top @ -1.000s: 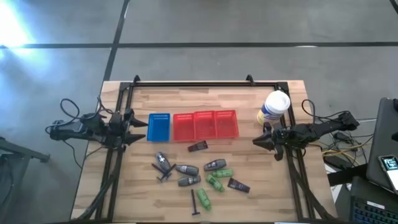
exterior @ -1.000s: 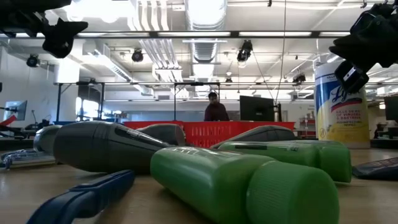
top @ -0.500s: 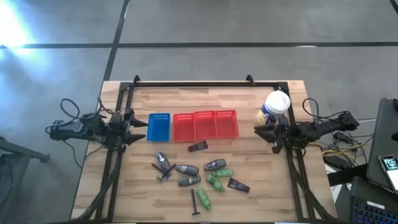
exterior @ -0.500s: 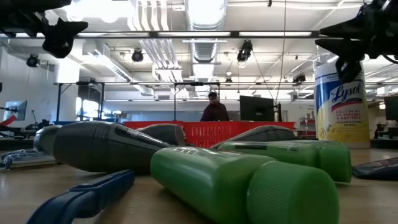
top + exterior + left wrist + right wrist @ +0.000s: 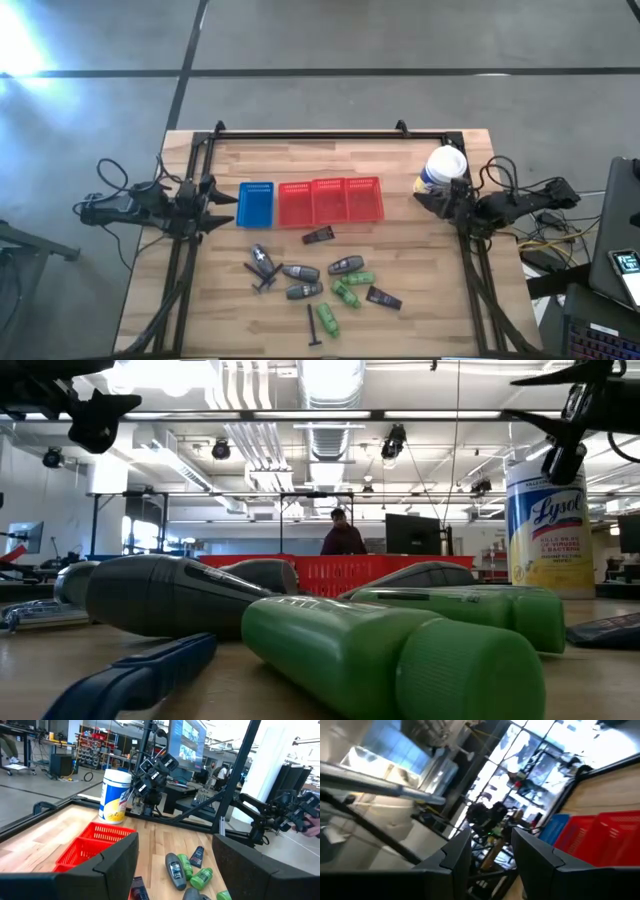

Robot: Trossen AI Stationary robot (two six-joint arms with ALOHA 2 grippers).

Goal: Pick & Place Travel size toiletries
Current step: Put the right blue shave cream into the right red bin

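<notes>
The toiletries lie loose on the near middle of the table: grey-silver oval bottles (image 5: 300, 271), green little bottles (image 5: 346, 293), a dark flat packet (image 5: 318, 236) with a second one (image 5: 383, 297), and a thin black razor stick (image 5: 313, 328). In the low view a green bottle (image 5: 400, 650) and a grey bottle (image 5: 170, 595) fill the foreground. My left gripper (image 5: 228, 207) hovers open at the table's left edge beside the blue basket. My right gripper (image 5: 422, 199) is open, raised above the table next to the white tub, far from the toiletries.
A blue basket (image 5: 256, 204) and three red baskets (image 5: 330, 200) sit side by side in the table's middle, behind the toiletries. The big white tub with yellow label (image 5: 445, 168) stands at the far right. A black frame runs round the table. A person stands beyond the far edge.
My right gripper has moved toward the table's far edge and drawn back a little toward the right, ending beside the white tub. It has risen and turned about its wrist on the way. The left arm and all the toiletries have kept still.
</notes>
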